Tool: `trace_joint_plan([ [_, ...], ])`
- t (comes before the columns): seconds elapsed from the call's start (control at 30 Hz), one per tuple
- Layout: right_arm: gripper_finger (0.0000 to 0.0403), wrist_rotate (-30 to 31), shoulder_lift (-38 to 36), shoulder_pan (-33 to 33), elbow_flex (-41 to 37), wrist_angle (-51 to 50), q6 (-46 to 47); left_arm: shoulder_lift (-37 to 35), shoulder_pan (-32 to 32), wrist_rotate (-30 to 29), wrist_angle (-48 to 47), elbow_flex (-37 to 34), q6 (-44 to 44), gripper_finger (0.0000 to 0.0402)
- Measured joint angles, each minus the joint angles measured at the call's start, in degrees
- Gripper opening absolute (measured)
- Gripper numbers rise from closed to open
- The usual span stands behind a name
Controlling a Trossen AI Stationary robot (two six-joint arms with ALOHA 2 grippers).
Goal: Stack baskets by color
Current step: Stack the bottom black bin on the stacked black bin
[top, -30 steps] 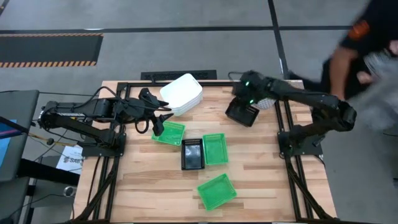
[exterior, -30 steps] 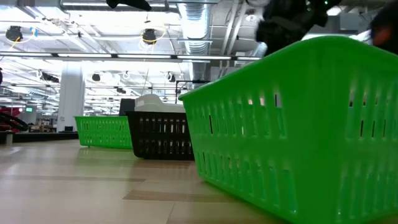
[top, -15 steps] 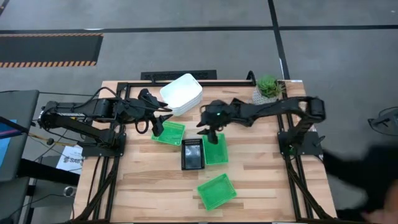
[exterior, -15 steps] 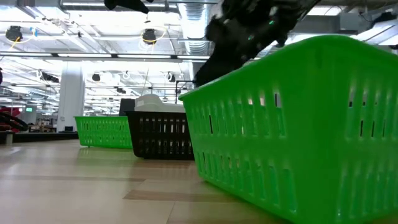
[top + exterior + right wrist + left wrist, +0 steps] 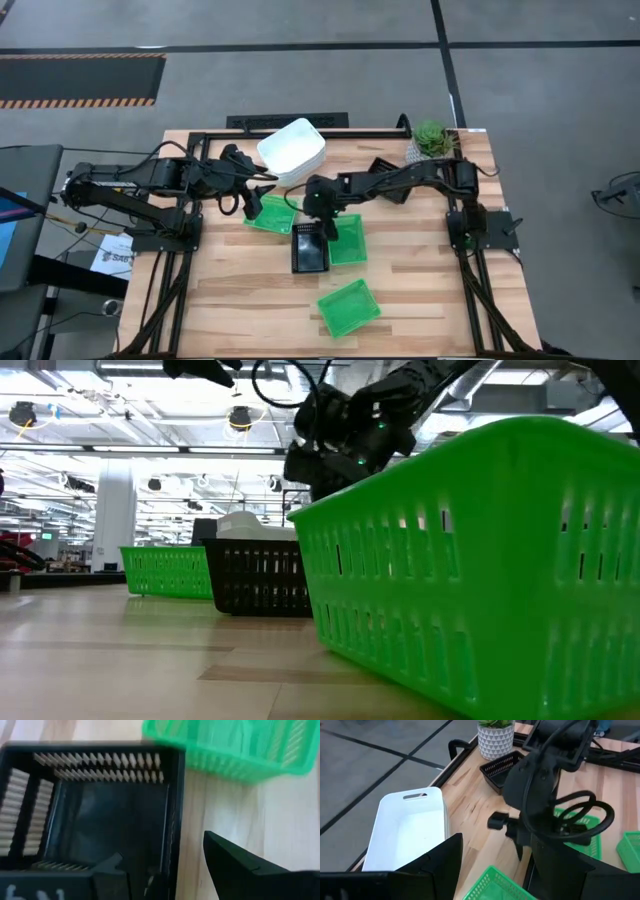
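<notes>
A black basket [image 5: 309,250] stands at the table's middle, a green basket [image 5: 347,240] right beside it. My right gripper [image 5: 325,228] hangs open just over the black basket's far end. In the right wrist view one finger [image 5: 107,867] is over the inside of the black basket [image 5: 100,810] and the other [image 5: 250,870] is outside its side wall [image 5: 173,820]. My left gripper [image 5: 257,200] waits open over another green basket [image 5: 272,214]. A stack of white baskets [image 5: 293,150] sits at the far edge. A second black basket [image 5: 500,767] rests far right.
A small potted plant [image 5: 432,140] stands at the far right corner, next to the second black basket. A third green basket [image 5: 349,307] lies near the front edge and fills the low view [image 5: 480,560]. Bare wood lies at the near left.
My right gripper has swung from the far right, by the black basket near the plant, toward the table's middle and come down over the middle black basket. The baskets have kept their places. A person at the far right has gone from the high view.
</notes>
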Motion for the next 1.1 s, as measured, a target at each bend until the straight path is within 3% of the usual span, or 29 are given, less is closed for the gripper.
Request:
trace_joint_plan([
  [0.23, 0.0166, -0.02, 1.40, 0.00, 0.57, -0.05, -1.29, -0.01, 0.00, -0.16, -0.58, 0.02, 0.00, 0.0224],
  [0.57, 0.0019, -0.07, 1.34, -0.83, 0.60, -1.68, -3.26, -0.02, 0.00, -0.10, -0.70, 0.02, -0.07, 0.0224],
  [0.93, 0.0011, -1.18, -7.57, -1.00, 0.55, -1.20, -1.70, -0.02, 0.00, -0.22, -0.69, 0.02, 0.37, 0.0224],
  [1.1, 0.0006, 2.38, -14.34, -1.66, 0.60, -8.61, 2.52, -0.02, 0.00, -0.43, -0.70, 0.02, 0.35, 0.0224],
])
